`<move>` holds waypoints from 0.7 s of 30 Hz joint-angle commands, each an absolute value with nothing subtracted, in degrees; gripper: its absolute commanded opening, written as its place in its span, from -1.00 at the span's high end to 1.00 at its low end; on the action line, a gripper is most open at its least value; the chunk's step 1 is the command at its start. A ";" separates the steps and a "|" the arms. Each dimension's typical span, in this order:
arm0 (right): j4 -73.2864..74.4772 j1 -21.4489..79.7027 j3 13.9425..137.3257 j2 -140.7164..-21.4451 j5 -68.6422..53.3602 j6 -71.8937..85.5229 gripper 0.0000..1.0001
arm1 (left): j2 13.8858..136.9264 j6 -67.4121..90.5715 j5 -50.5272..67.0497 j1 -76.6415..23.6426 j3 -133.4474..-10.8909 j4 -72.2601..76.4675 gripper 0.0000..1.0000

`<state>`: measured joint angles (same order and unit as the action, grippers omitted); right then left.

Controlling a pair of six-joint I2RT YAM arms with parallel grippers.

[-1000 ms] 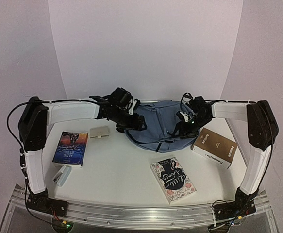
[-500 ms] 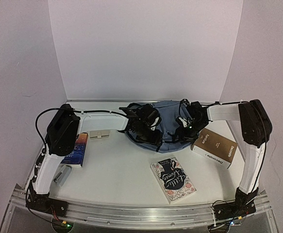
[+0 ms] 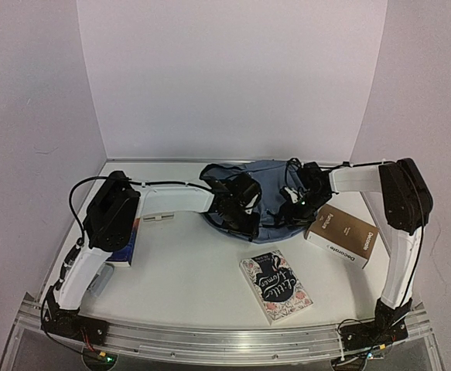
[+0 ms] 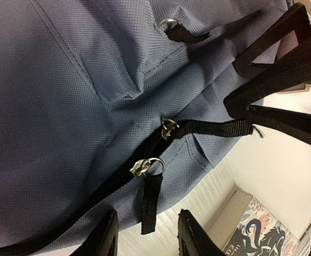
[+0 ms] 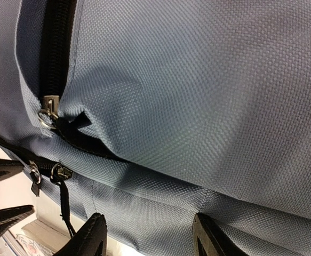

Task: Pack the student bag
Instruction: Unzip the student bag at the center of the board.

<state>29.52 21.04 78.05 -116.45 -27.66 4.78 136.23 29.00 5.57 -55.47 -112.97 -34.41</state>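
Student bag [image 3: 270, 179] contents hidden; left claw [image 4: 149, 237], right claw [image 5: 150, 239] spread.

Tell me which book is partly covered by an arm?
The blue book on the left; the floral book and brown book lie fully in view.

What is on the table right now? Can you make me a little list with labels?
Bag: student bag, slate-blue, far middle of the table
Left gripper: open, at the bag's zipper pull
Right gripper: open, close to the bag's fabric
Books: floral book in front of the bag; brown box to its right
Packed: neither is in the bag
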 commanded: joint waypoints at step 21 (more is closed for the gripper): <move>29.93 21.21 78.44 -119.26 -24.01 4.85 -0.09 | 142.32 33.57 -6.43 -55.72 -122.28 -44.89 0.99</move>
